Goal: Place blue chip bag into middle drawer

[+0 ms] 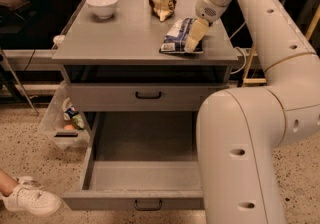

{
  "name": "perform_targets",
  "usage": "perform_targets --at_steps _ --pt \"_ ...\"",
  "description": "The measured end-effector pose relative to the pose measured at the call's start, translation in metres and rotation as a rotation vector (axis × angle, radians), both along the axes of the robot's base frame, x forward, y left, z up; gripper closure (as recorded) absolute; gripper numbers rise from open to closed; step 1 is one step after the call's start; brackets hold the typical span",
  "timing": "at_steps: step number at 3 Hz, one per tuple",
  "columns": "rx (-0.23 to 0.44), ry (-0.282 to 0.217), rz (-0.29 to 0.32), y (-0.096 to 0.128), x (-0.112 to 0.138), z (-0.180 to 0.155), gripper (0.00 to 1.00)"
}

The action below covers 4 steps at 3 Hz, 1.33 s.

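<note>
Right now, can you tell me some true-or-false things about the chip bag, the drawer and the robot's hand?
1. The blue chip bag lies on the cabinet top. True.
2. The middle drawer is shut. True.
3. The gripper is at the blue chip bag. True.
4. The white bowl sits inside the drawer. False: it stands on the cabinet top, apart from the bag.

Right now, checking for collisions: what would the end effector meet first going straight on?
Probably the chip bag, lying on the cabinet top right under the end effector, though depth is unclear.
</note>
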<state>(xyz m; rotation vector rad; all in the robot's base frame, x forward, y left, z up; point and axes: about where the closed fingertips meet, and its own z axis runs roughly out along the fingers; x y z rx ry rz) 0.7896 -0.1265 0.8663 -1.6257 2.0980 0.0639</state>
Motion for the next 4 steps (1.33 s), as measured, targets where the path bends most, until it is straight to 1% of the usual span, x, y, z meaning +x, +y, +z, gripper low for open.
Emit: perform_targets --at_steps 1,4 --pt "0.0 0.0 0.0 0.0 0.0 0.0 0.03" --pt "0.0 0.0 0.0 0.0 0.0 0.0 0.73"
